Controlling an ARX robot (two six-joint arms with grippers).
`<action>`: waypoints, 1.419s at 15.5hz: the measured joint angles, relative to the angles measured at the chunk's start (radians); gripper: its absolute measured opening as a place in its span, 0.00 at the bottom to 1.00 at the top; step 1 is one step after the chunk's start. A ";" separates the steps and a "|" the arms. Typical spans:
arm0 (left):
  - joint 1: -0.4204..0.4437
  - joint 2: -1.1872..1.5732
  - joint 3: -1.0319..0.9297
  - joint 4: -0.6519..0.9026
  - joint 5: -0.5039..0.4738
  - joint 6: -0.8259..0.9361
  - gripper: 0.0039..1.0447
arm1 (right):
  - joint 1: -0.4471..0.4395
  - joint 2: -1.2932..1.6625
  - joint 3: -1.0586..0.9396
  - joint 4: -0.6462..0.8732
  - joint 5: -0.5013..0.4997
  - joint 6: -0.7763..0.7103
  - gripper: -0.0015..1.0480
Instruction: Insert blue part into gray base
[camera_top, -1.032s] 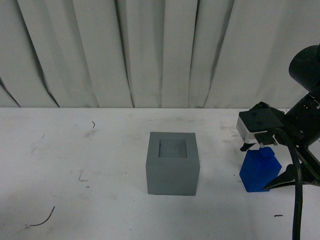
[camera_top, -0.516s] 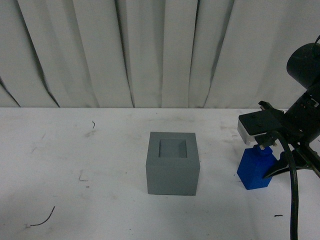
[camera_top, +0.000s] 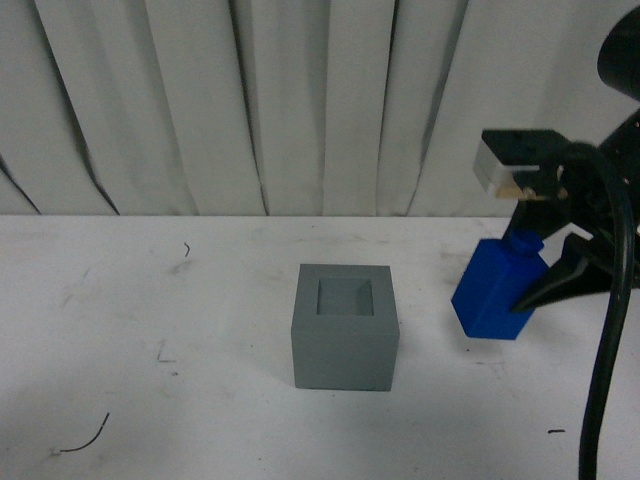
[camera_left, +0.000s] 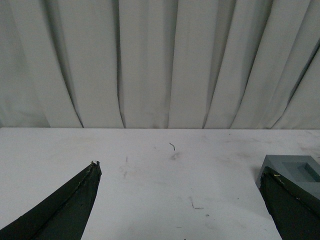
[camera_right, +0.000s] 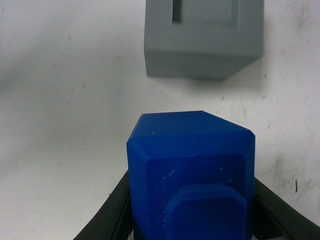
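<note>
The gray base (camera_top: 345, 325), a cube with a square recess in its top, stands on the white table near the middle. My right gripper (camera_top: 545, 262) is shut on the blue part (camera_top: 497, 290) and holds it tilted, lifted off the table, to the right of the base. In the right wrist view the blue part (camera_right: 192, 172) fills the space between the fingers, with the base (camera_right: 202, 37) beyond it. My left gripper (camera_left: 182, 200) is open and empty; the base's corner (camera_left: 295, 172) shows by one of its fingers.
A white pleated curtain (camera_top: 300, 100) hangs behind the table. The white table (camera_top: 150, 330) carries small dark scuffs and a thin dark wire scrap (camera_top: 85, 437) near the front left. A black cable (camera_top: 605, 350) hangs from the right arm.
The right gripper has lifted the blue part off the table, tilted it and carried it a little left toward the base. The base has not moved.
</note>
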 joint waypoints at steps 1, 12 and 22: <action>0.000 0.000 0.000 0.000 0.000 0.000 0.94 | 0.043 -0.022 0.031 -0.013 -0.042 0.050 0.45; 0.000 0.000 0.000 0.000 0.000 0.000 0.94 | 0.235 0.111 0.270 -0.025 0.047 0.365 0.45; 0.000 0.000 0.000 0.000 0.000 0.000 0.94 | 0.267 0.171 0.306 -0.021 0.117 0.410 0.45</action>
